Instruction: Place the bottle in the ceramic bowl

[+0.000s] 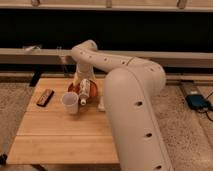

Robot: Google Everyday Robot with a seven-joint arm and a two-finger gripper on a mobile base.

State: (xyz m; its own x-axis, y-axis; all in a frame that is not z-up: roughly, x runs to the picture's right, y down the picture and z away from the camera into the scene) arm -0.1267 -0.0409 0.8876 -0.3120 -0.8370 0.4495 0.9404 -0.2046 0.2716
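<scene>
The slim white bottle (84, 91) with a darker label band lies tilted over the reddish-orange ceramic bowl (74, 88), its cap end pointing toward the front and sticking out past the bowl's rim. My gripper (81, 79) is directly above the bottle's far end, at the back of the bowl, and looks to be touching it. The bowl sits on the wooden table (55, 135), mostly hidden by the bottle and my arm.
A white translucent cup (70, 102) stands just left of and in front of the bowl. A dark flat object (45, 97) lies near the table's left edge. A blue device (197, 101) lies on the floor at right. A rail and dark wall run behind the table.
</scene>
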